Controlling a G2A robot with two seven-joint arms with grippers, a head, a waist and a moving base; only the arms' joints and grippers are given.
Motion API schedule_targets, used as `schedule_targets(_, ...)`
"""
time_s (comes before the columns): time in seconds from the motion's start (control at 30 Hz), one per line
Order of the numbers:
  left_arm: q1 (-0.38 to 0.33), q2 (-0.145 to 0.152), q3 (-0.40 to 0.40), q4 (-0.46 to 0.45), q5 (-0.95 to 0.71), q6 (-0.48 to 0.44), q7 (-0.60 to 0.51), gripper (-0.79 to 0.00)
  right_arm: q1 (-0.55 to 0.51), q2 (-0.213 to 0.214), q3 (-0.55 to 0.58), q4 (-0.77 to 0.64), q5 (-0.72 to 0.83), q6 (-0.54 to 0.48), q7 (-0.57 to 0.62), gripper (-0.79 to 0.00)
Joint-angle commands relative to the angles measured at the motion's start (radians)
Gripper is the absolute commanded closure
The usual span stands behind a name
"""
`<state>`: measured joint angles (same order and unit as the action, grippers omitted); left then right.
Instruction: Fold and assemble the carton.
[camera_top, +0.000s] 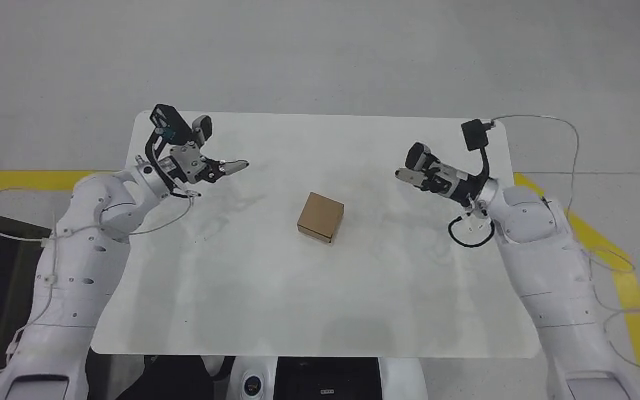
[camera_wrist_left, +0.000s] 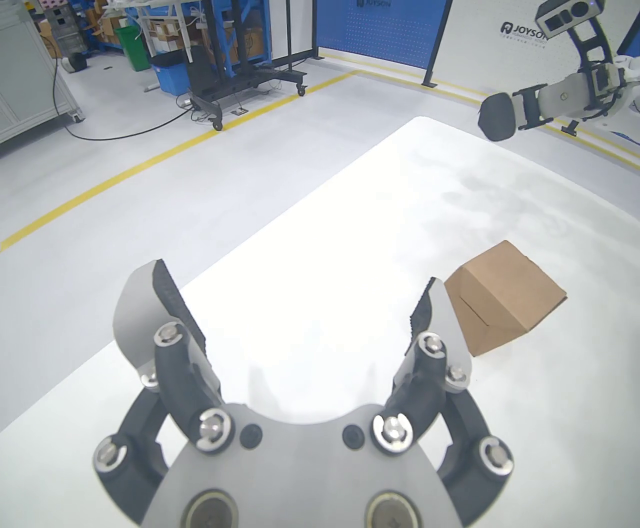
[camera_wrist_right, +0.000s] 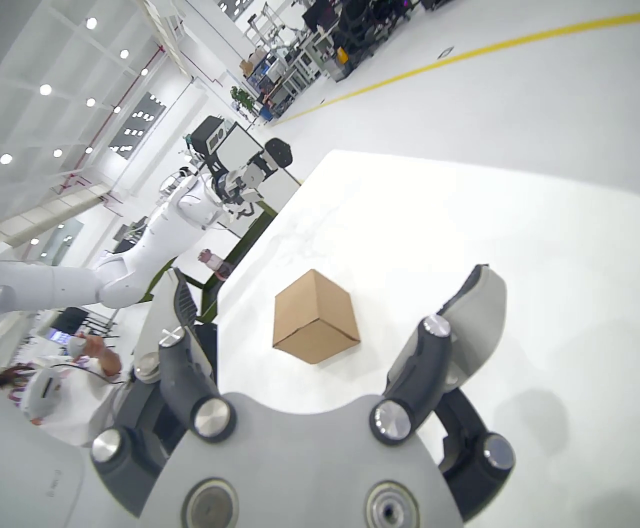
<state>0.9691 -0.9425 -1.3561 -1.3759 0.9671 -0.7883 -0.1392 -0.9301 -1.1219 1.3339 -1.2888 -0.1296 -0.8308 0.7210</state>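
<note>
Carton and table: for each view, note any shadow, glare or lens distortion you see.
Top view: even light, the carton casts just a thin soft shadow. Left wrist view: the table glares white ahead of the left end effector; the yellow floor line bows. Right wrist view: ceiling lamps show as bright spots, the table edge curves.
</note>
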Motion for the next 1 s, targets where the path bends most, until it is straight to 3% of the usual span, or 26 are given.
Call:
schedule_targets(0.0,-0.015,0.001,-0.006,0.013,-0.011,-0.005,-0.023,-0.785,0.007,0.005,0.031,0.002,-0.088,-0.009,-0.057,-0.785)
schedule_targets(0.17,-0.068,0.0,0.002,0.052,-0.012,-0.004,-0.067,-0.785,-0.003,0.014,0.093,-0.044,-0.251,-0.008,-0.193,-0.785)
schedule_targets(0.33,-0.116,-0.006,0.036,0.088,0.003,-0.012,-0.083,-0.785,0.008,0.022,0.121,-0.1,-0.395,0.092,-0.24,-0.785)
schedule_targets(0.63,-0.186,-0.017,0.081,0.16,0.027,-0.008,-0.063,-0.785,-0.006,0.034,0.168,-0.128,-0.399,0.208,-0.238,-0.785)
schedule_targets(0.97,-0.186,-0.017,0.081,0.16,0.027,-0.008,-0.063,-0.784,-0.006,0.034,0.168,-0.128,-0.399,0.208,-0.238,-0.785)
